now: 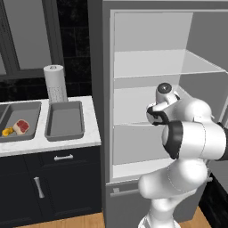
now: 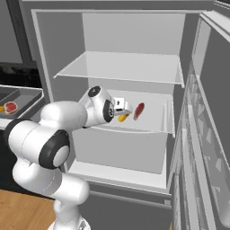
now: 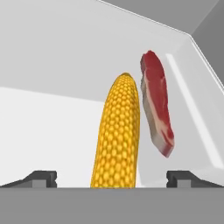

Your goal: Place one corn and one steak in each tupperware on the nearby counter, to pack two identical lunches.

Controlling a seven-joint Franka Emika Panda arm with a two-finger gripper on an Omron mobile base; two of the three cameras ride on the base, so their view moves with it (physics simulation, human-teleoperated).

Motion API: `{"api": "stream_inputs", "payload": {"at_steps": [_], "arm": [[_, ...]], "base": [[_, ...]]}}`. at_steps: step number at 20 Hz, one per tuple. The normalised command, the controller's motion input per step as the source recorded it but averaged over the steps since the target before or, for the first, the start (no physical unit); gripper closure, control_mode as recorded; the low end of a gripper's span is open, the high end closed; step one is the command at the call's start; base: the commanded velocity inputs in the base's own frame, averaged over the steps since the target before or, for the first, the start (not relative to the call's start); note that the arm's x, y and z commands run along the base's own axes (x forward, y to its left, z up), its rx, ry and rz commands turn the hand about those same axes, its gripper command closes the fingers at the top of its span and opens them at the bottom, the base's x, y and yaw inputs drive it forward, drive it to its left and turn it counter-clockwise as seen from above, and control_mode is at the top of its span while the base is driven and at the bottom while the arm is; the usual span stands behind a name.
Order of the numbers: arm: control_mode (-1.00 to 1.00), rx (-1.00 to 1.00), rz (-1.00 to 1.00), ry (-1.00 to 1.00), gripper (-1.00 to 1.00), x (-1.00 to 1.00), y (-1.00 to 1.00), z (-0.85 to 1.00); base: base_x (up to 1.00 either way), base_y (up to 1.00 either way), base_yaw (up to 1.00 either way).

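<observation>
- Inside the open fridge (image 2: 134,67), on its middle shelf (image 2: 152,117), a corn cob (image 3: 117,133) lies with a steak (image 3: 156,103) just beside it.
- In the hand view the cob's long axis runs straight away from the camera, its near end between the finger tips and its far tip towards the fridge's back wall.
- The steak stands on edge, its long axis about parallel to the cob, red face turned to the camera; I cannot tell whether they touch.
- The gripper (image 3: 112,178) is spread wide, one tip either side of the cob's near end, holding nothing.
- On the tabletop (image 1: 67,141) to the left sit two tupperware trays: the far one (image 1: 27,132) holds a second corn (image 1: 7,132) and steak (image 1: 21,126); the nearer tray (image 1: 65,120) has neither.
- A paper towel roll (image 1: 55,83) stands upright behind the nearer tray.
</observation>
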Motion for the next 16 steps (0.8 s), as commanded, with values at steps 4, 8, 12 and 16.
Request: {"api": "stream_inputs", "payload": {"at_steps": [4, 8, 12, 16], "arm": [[-1.0, 0.0, 0.0, 0.0, -1.0, 0.06, -0.01, -0.07], [-1.0, 0.0, 0.0, 0.0, -1.0, 0.06, 0.0, -0.13], [-1.0, 0.0, 0.0, 0.0, -1.0, 0.11, -0.03, -0.15], [-1.0, 0.0, 0.0, 0.0, -1.0, 0.17, -0.07, -0.09]], "base": [[0.0, 0.0, 0.0], [0.0, 0.0, 0.0], [0.0, 0.0, 0.0], [0.0, 0.0, 0.0]]}}
